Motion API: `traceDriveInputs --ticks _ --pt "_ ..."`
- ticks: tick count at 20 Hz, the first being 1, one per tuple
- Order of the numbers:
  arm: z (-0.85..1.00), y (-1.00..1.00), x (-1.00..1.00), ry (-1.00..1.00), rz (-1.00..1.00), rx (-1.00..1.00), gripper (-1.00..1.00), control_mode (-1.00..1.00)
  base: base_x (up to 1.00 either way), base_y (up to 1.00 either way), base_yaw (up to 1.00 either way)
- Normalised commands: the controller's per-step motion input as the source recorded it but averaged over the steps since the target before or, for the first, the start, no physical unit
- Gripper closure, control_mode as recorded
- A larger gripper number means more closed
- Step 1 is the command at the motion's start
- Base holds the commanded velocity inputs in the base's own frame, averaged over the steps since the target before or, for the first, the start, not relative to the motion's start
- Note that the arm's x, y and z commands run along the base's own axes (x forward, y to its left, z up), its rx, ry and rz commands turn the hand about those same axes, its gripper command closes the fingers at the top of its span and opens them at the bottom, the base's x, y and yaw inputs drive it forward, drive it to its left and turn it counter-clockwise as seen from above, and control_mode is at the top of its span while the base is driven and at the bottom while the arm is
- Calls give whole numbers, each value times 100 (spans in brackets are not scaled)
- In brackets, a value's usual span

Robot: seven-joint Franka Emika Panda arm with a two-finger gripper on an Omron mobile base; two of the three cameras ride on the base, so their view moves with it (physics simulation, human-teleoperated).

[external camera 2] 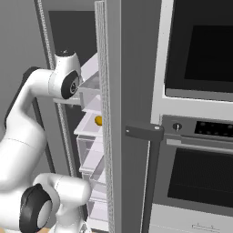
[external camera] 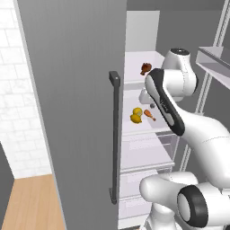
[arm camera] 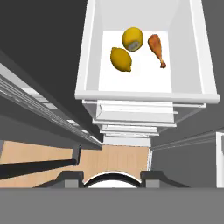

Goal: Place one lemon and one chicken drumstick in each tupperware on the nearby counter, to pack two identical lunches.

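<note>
No text, label, brand, number or sign is readable on anything here.

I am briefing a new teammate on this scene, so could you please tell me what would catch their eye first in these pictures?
The bright food inside the open fridge stands out: two lemons lie close together on a white shelf, with a chicken drumstick just beside them. A second drumstick sits on the shelf above. The big white robot arm reaches into the fridge past the tall grey door with its dark handle.
</note>
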Motion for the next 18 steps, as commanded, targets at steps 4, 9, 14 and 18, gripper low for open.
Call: traceDriveInputs --ticks 4,9,14,18 --pt "0 0 -19 -4 0 0 -100 -100 0 0 0" --pt "-1 -1 -22 -5 -1 0 -100 -100 0 0 0" --pt "1 4 -20 -16 0 -4 -100 -100 0 0 0" --pt "29 0 -2 -45 0 0 -100 -100 0 0 0"
